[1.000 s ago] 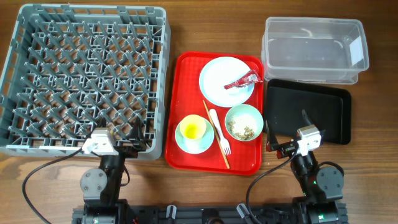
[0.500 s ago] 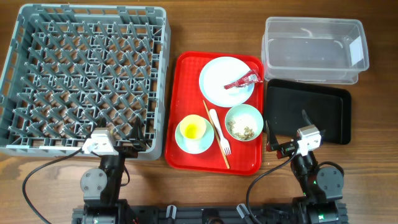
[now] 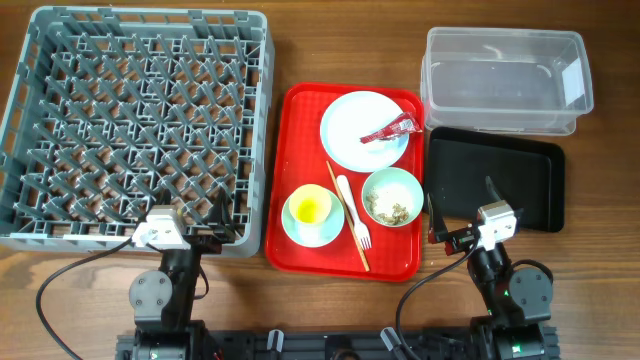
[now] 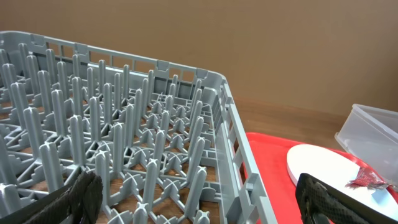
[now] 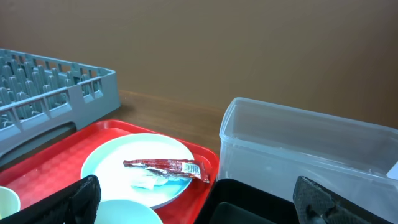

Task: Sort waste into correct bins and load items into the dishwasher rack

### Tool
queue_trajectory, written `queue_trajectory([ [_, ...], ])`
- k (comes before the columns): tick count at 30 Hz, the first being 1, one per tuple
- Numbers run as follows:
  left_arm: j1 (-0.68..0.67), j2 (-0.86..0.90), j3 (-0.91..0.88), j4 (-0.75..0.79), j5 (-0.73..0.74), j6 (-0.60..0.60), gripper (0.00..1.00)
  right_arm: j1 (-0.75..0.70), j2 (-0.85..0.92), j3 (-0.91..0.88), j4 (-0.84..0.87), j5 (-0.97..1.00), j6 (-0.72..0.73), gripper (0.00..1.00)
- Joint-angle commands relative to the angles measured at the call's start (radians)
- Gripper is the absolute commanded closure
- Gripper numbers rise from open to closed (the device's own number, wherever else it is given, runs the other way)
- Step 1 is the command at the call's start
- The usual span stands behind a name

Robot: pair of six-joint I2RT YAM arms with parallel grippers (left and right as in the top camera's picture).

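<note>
Nothing shifts: left gripper [image 3: 205, 222] and right gripper [image 3: 462, 208] sit released and empty at the lower edge, crumpled red wrapper [image 3: 388, 130] on pale blue round plate [image 3: 347, 122], sorting unstarted.

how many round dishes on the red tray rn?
4. Plate at the far right of the red tray, bowl near right, saucer near left, yellow cup standing on that saucer. None appears hidden.

Grey matt plastic rack [image 3: 140, 125], glossy red tray [image 3: 300, 230], clear plastic tub [image 3: 505, 75], wooden table [image 3: 600, 290].
</note>
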Motion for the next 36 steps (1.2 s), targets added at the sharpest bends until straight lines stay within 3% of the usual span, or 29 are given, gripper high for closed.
queue_trajectory([
  [1,0.003,-0.007,-0.001,-0.011,-0.012,-0.01,0.0,0.005,0.001,-0.001,0.004,-0.002,-0.027,0.0],
  [7,0.003,-0.007,-0.001,0.002,-0.012,-0.039,0.0,0.005,0.001,-0.001,0.005,-0.001,-0.023,0.0],
  [14,0.003,-0.006,0.022,-0.003,-0.012,-0.145,0.0,0.005,0.005,0.004,-0.003,0.071,0.164,0.0],
  [20,0.003,0.061,0.111,-0.058,-0.013,-0.144,0.0,0.005,0.08,0.076,-0.058,0.071,0.187,0.0],
  [30,0.003,0.424,0.386,-0.232,-0.013,-0.14,0.0,0.005,0.448,0.356,-0.097,0.014,0.238,0.0],
  [36,0.003,0.724,0.671,-0.477,-0.013,-0.137,0.0,0.005,0.763,0.655,-0.306,-0.043,0.235,0.0],
])
